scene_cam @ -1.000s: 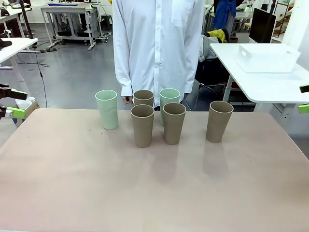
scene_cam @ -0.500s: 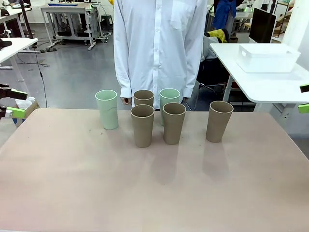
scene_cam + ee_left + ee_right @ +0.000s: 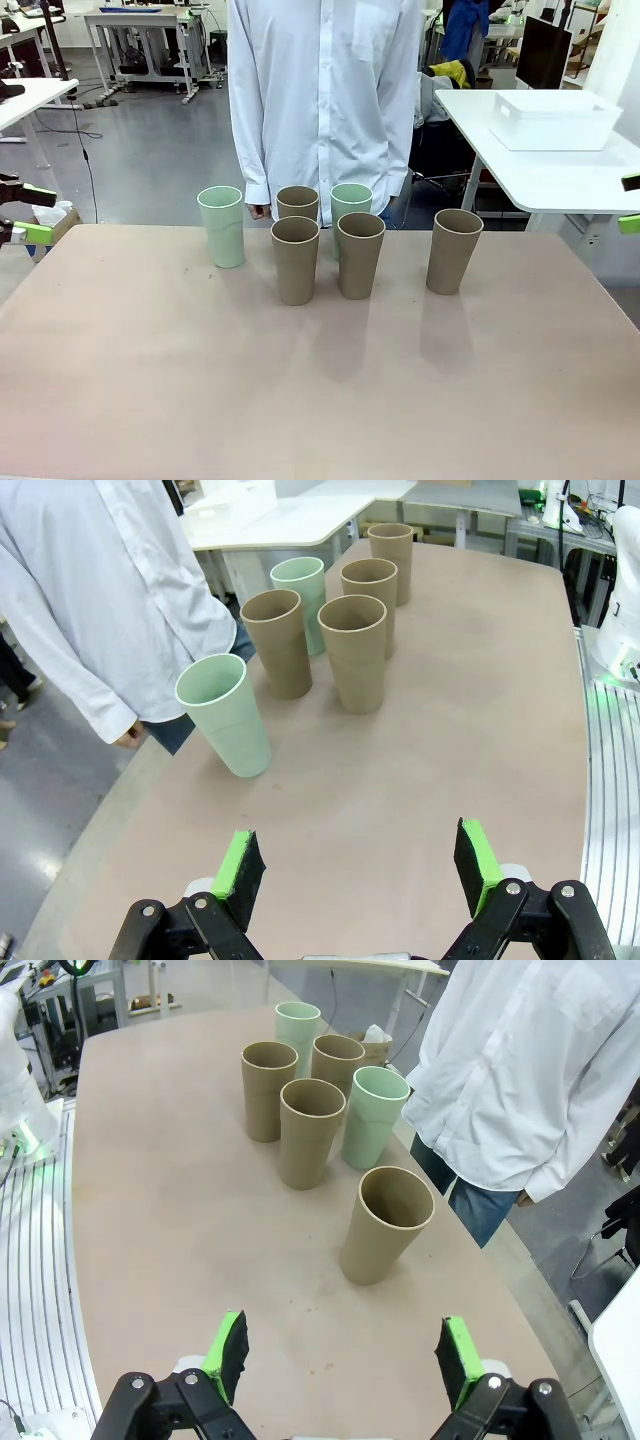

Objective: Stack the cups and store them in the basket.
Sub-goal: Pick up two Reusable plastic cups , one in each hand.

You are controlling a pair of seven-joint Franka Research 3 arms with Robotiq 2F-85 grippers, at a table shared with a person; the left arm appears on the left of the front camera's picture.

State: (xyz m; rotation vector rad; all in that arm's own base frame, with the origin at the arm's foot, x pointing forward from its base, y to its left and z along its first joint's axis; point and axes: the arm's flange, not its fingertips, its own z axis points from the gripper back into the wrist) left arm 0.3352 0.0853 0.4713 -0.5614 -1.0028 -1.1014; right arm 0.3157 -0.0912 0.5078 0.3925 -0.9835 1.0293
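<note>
You have the six cups (image 3: 296, 262) standing upright and apart on the far half of the desk (image 3: 320, 400), mouths up, probably so each one can be taken singly; none is nested yet. The basket (image 3: 555, 122) stands on a second white desk (image 3: 560, 178) at the far right. The left claw (image 3: 358, 865) and the right claw (image 3: 343, 1352) are both released, grasping nothing. The front view gives you the basket; the wrist views give the gaps between cups.

We are in a robotics lab, by the look of it: past the far edge of our bench (image 3: 320, 400) lies a bare grey floor (image 3: 160, 165) with loose cables (image 3: 68, 128), white worktables (image 3: 140, 17) on metal frames, a dark monitor (image 3: 543, 52) farther back, and ribbed aluminium rails (image 3: 608, 780) along our bench's side.
</note>
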